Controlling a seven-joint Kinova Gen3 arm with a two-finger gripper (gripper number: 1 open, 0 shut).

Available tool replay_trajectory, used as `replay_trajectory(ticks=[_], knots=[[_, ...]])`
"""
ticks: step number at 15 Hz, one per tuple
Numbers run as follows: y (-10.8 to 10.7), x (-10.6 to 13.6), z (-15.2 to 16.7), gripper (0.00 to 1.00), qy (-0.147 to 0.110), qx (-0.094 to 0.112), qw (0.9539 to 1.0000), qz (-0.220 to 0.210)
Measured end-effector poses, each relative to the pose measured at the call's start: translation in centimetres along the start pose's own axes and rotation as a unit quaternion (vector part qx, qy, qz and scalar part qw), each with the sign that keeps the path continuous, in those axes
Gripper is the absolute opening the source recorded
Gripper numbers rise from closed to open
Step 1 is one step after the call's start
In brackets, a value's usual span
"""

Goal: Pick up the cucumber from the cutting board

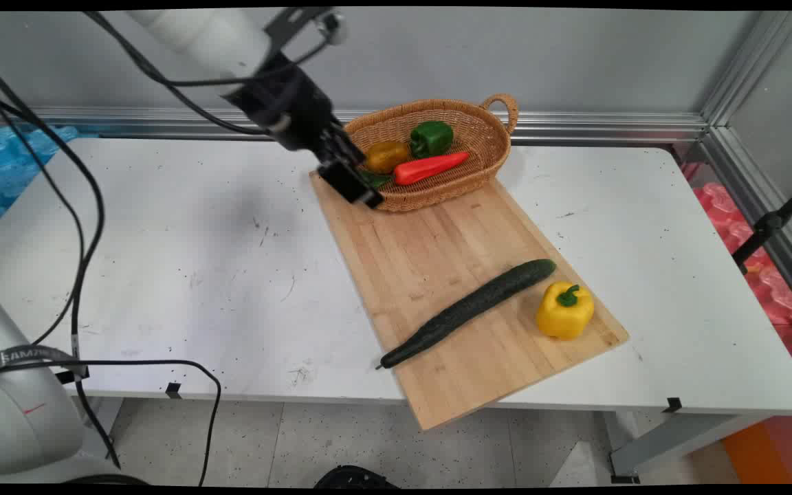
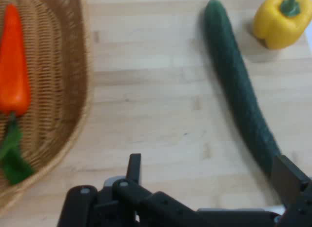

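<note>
White table (image 1: 162, 275), scuffed and speckled, stood against grey wall (image 1: 506, 55) with aluminium framing (image 1: 609, 127) along its base. Speckled grey floor (image 1: 368, 440) below. Blue padding (image 1: 4, 165) at left, pink padding (image 1: 767, 275) at right.

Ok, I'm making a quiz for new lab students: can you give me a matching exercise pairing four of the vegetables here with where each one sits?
Things:
1. cucumber
2. yellow bell pepper
3. green bell pepper
4. red pepper

Places:
A. standing near the cutting board's right corner
B. in the basket, toward its far side
C. lying diagonally across the board, one tip past its left edge
D. in the basket, lying toward its near side

Pairs: 1-C, 2-A, 3-B, 4-D
</note>
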Motion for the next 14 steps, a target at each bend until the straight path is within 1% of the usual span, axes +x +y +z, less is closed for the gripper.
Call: replay_trajectory(ticks=[2,5,9,14], knots=[[1.5,1.3,2.0,1.00,0.000,-0.003,1.0000,-0.003],[2.7,2.4,4.3,1.00,-0.003,-0.003,1.0000,-0.006],[4.6,4.1,9.4,1.00,-0.011,-0.001,0.9999,-0.013],[6.5,5.0,14.6,1.00,-0.025,0.001,0.9996,-0.015]])
